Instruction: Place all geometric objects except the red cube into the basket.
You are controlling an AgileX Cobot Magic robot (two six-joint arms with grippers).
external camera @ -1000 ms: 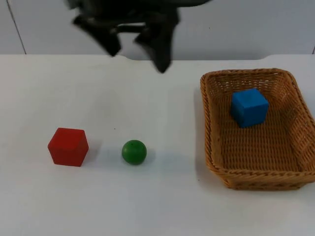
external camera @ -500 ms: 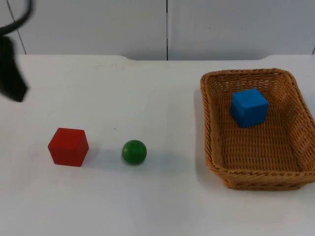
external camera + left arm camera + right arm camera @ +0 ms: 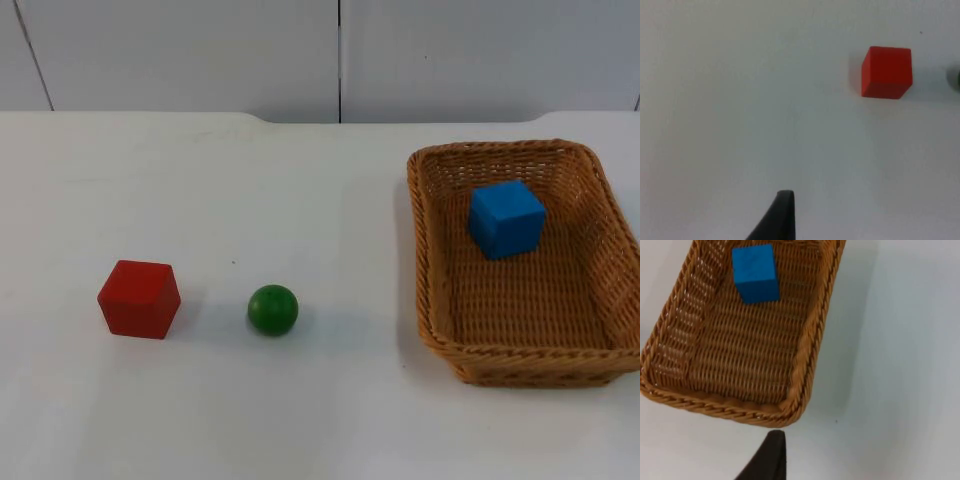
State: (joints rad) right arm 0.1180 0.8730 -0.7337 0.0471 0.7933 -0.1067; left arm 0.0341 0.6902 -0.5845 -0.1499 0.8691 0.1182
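blue cube (image 3: pixel 507 218) sits in the basket (image 3: pixel 432 300); next, green ball (image 3: pixel 273 309) needs grasping; hand states unclear

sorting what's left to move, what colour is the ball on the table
Green. The ball shows best in the top view, beside the red cube.

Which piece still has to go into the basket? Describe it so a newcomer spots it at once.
Start at the wicker basket on the right of the white table, then look left across the bare top. The first thing you meet is the green ball, just right of the red cube. It is the only round piece; the blue cube already lies in the basket.
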